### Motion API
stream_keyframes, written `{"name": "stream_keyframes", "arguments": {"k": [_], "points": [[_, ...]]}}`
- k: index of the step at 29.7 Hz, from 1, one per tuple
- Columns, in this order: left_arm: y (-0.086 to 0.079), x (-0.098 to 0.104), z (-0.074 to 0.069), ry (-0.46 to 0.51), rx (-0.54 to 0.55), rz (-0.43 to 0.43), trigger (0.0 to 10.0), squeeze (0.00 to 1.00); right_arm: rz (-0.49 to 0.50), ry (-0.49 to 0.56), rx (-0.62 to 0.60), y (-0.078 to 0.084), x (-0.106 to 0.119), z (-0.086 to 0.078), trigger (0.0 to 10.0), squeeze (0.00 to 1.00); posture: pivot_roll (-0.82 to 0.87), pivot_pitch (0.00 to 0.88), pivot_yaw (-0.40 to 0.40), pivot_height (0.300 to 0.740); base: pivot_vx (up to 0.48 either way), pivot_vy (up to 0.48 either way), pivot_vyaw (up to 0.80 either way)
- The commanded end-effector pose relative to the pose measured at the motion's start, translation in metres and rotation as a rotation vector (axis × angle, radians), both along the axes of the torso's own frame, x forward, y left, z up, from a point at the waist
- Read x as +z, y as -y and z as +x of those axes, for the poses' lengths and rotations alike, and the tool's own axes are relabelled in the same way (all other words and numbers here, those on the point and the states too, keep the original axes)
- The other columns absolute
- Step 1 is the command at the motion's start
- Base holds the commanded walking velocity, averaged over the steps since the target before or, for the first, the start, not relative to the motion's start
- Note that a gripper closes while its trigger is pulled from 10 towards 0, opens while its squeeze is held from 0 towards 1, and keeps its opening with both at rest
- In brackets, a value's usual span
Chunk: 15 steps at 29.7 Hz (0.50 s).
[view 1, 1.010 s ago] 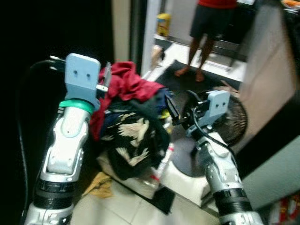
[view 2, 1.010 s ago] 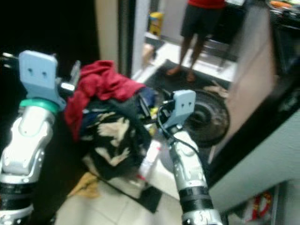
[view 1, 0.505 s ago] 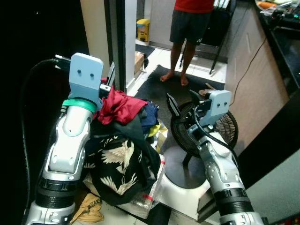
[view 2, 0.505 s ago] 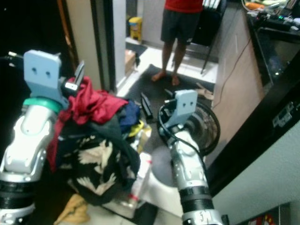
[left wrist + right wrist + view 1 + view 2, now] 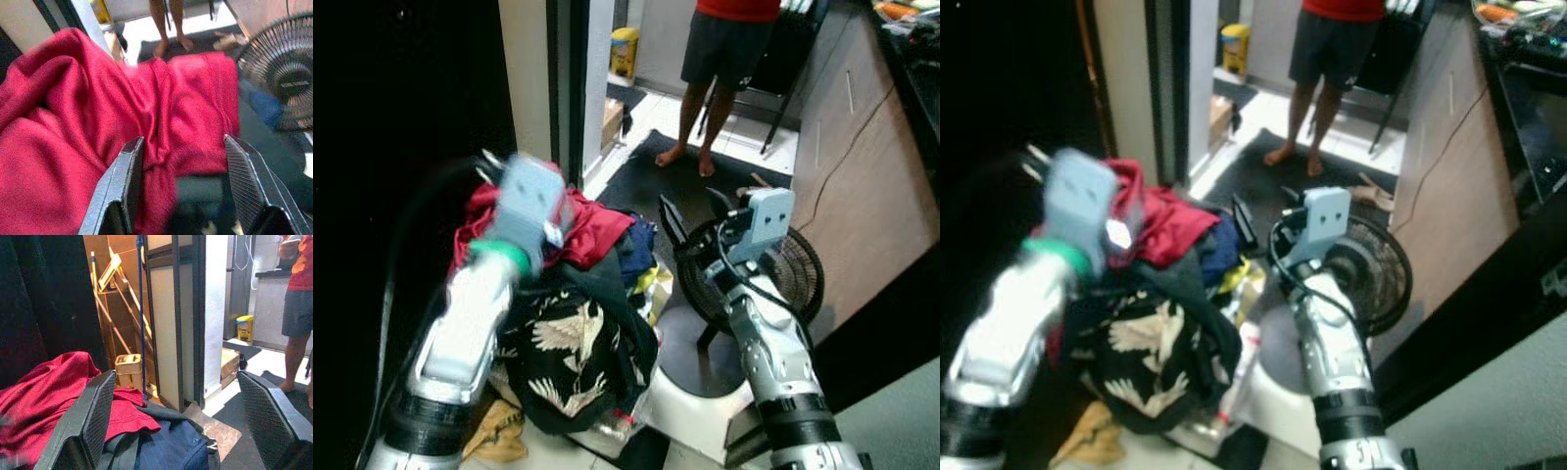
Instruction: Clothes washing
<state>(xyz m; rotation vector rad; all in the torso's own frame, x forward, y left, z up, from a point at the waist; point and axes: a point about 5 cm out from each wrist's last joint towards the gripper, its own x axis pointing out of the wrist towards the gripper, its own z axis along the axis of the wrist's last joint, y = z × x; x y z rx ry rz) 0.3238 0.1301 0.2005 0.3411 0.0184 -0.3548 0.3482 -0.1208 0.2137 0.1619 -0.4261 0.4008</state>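
**Laundry heap under the left claw**

A red garment (image 5: 98, 122) is seen on top of a heap of clothes (image 5: 578, 333), with a black bird-printed piece (image 5: 573, 357) draped down its front and a navy item (image 5: 171, 450) tucked beside the red. The left gripper (image 5: 183, 188) is held with its jaws spread, a fold of the red cloth lying between them but not pinched. The right gripper (image 5: 176, 416) is likewise held wide apart, poised near the heap with nothing in it.

Only a thin fold may be caught if the jaws are shut here, so the garment could slip free, or the neighbouring pieces could be dragged off the heap (the left arm is blurred in the head views). A floor fan (image 5: 759, 279) stands just beside the heap and could be snagged.

The heap is set on a pale tiled floor (image 5: 558, 455) near a doorway; a dark mat (image 5: 651, 171) lies beyond, where a person (image 5: 724, 59) is standing.
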Motion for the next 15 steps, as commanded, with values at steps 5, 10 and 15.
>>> {"name": "stream_keyframes", "arguments": {"k": [5,10,15], "points": [[-0.001,-0.007,0.002,-0.112,0.035,-0.109,10.0,0.00,-0.009,-0.025,-0.010,0.004,-0.008,0.000,10.0,0.00,0.08,0.052,-0.026,0.740,0.000,0.000,0.00],[-0.002,-0.006,0.013,-0.132,0.113,-0.177,10.0,0.00,-0.010,-0.027,0.002,0.000,-0.008,0.002,10.0,0.00,0.08,0.050,-0.030,0.740,0.000,0.000,0.00],[-0.016,0.023,0.029,-0.066,0.205,-0.289,10.0,0.00,-0.011,-0.029,0.004,0.000,-0.008,0.002,10.0,0.00,0.08,0.050,-0.030,0.740,0.000,0.000,0.00]]}}
